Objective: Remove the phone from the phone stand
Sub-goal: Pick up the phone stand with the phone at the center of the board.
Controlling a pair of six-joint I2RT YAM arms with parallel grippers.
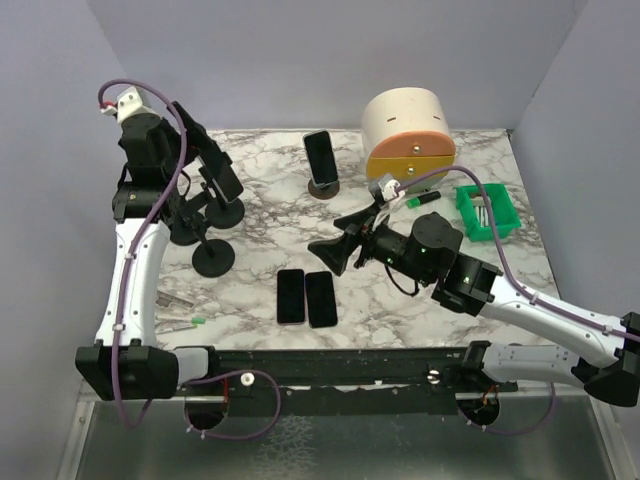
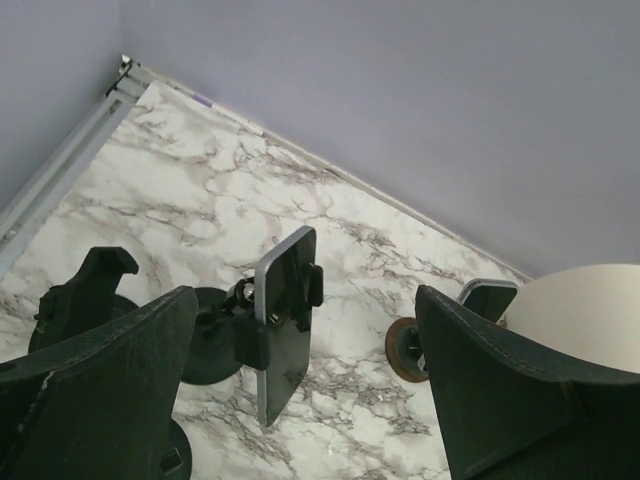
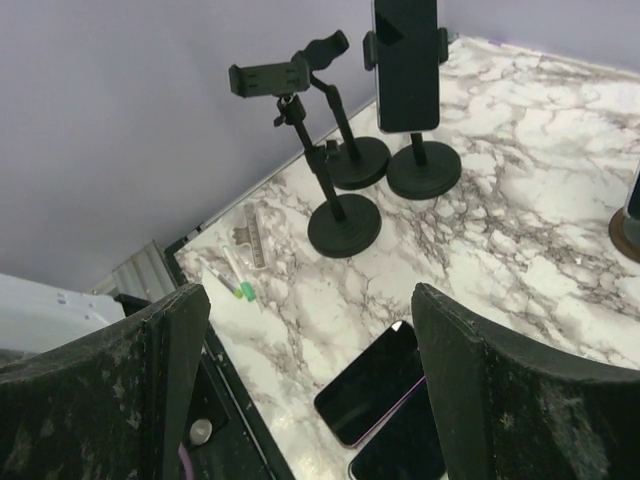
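Observation:
A dark phone [image 2: 283,335] is clamped upright in a black phone stand [image 2: 210,345] at the left back of the table. In the top view the same phone [image 1: 228,181] [image 1: 207,178] sits right beside my left gripper. That left gripper [image 2: 305,300] is open, its jaws still short of the phone. A second phone [image 1: 320,156] stands on a brown-based stand [image 1: 324,188]. My right gripper [image 1: 335,242] hovers open and empty over the table's middle. In its wrist view the clamped phone [image 3: 407,60] is far ahead.
Two phones [image 1: 291,296] [image 1: 321,298] lie flat near the front. Two empty black stands [image 3: 343,225] [image 3: 358,160] stand left of the clamped phone. A beige cylinder [image 1: 405,122], a green basket [image 1: 487,212] and a marker [image 1: 425,199] are at the back right. A pen [image 3: 232,283] and ruler [image 3: 250,235] lie at the left.

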